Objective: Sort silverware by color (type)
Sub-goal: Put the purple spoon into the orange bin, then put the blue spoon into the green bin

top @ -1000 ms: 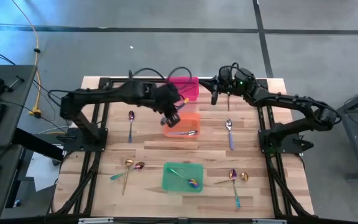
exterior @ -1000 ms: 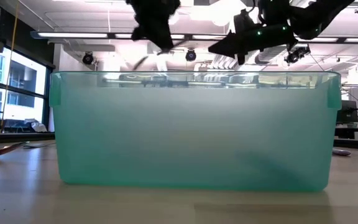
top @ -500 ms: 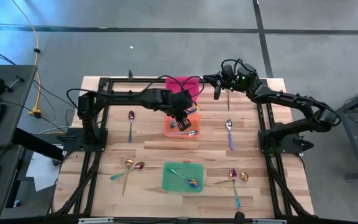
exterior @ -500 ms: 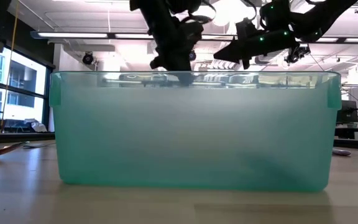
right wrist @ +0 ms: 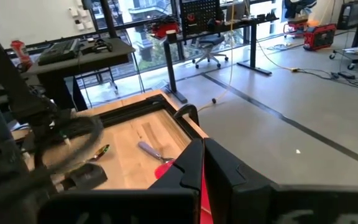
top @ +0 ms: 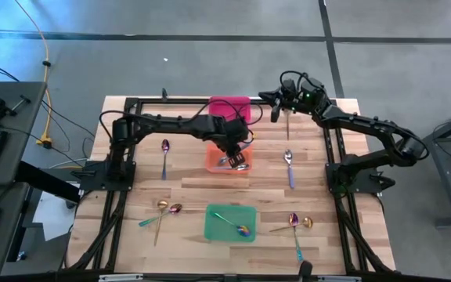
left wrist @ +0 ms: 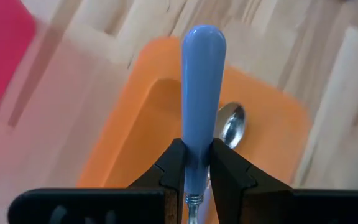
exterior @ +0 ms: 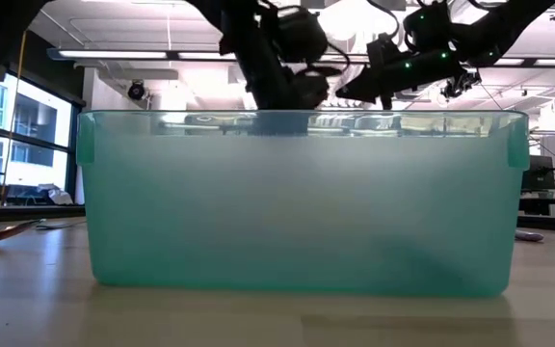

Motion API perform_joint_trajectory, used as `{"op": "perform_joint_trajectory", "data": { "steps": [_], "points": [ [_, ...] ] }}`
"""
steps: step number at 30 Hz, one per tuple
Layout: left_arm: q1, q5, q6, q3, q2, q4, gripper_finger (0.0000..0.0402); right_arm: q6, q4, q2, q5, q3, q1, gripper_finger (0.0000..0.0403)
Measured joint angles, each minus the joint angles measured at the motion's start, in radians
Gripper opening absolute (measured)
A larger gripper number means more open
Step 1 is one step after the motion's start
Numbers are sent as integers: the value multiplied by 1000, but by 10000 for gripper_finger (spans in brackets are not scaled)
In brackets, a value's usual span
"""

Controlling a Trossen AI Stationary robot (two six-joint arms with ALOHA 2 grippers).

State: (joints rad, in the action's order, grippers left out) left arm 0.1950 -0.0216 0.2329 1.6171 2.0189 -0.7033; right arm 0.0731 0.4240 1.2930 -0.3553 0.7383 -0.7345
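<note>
My left gripper (top: 238, 155) is over the orange bin (top: 211, 162), shut on a blue-handled utensil (left wrist: 202, 93). A silver spoon (left wrist: 232, 124) lies in that bin. My right gripper (top: 275, 110) is raised by the table's far edge, right of the pink bin (top: 232, 110), with its fingers together (right wrist: 202, 163). The green bin (top: 229, 213) holds an iridescent spoon (top: 239, 227). Loose on the table are a purple spoon (top: 165, 153), a blue-handled spoon (top: 289, 164), a gold and purple pair (top: 167, 209) and another pair (top: 298, 224). My left gripper pinches the utensil's blue handle (left wrist: 195, 163) between its two fingers, close to where the handle meets the metal shaft. The fingers come from above, pointing down into the orange bin. The handle's rounded free end (left wrist: 202, 40) sticks out past the fingertips, clear of the bin floor.
In the low view the green bin (exterior: 297, 193) fills the front and hides the table behind it. Both arms show above its rim. A black frame runs along the table's sides. The wood between the bins is bare.
My left gripper has gone toward the table's right edge and down, from beside the orange bin's left rim to over the bin's inside, carrying the blue-handled utensil.
</note>
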Motion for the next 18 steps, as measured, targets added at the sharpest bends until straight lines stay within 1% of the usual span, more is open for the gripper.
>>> {"op": "perform_joint_trajectory", "data": {
  "steps": [3,7,9,15,18],
  "points": [
    [9,-3,0,-1,19,1,38,5,0,0,0,0,-9,0],
    [27,-47,11,0,21,-8,38,7,0,0,3,0,-17,0],
    [36,-52,28,0,24,-14,40,6,0,0,3,0,-19,0],
    [49,-51,45,0,24,-75,118,6,-1,0,3,0,-18,0],
    [49,-43,17,0,6,-126,127,10,-2,0,2,0,-18,0]
  ]
}}
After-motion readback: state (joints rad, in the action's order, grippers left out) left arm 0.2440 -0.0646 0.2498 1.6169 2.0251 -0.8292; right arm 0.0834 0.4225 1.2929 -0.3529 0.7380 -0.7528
